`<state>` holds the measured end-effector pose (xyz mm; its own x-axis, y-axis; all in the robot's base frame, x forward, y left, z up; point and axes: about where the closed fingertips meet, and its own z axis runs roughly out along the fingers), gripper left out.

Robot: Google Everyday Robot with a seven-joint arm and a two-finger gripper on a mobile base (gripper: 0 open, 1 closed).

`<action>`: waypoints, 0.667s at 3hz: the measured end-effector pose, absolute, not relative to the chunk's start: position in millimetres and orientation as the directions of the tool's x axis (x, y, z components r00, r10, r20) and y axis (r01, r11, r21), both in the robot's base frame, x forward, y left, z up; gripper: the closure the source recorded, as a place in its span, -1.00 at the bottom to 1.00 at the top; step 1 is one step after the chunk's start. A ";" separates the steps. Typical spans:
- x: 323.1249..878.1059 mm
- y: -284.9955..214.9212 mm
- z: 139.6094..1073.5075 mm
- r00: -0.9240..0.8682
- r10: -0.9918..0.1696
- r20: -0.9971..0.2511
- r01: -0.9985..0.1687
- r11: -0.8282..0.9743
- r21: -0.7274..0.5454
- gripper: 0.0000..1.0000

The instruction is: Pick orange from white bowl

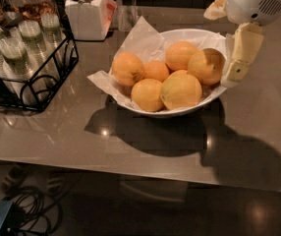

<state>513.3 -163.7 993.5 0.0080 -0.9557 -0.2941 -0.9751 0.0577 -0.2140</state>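
My gripper (238, 58) hangs at the right rim of the white bowl (180, 113). It is open. The orange (207, 65) sits in the bowl, just left of my gripper.

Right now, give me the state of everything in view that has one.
white bowl, upright on the table, paper-lined, holding six fruits.
orange, in the bowl at its right side, not gripped.
gripper, beside the bowl's right rim, close to the orange.
white jar, upright, lid on.
wire rack, upright, holding cups.
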 end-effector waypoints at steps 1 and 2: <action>522.8 -157.7 996.3 0.029 -0.952 -0.304 -0.975 0.040 -0.219 -1.00; 528.5 -154.2 997.7 0.041 -0.950 -0.311 -0.974 0.031 -0.223 -1.00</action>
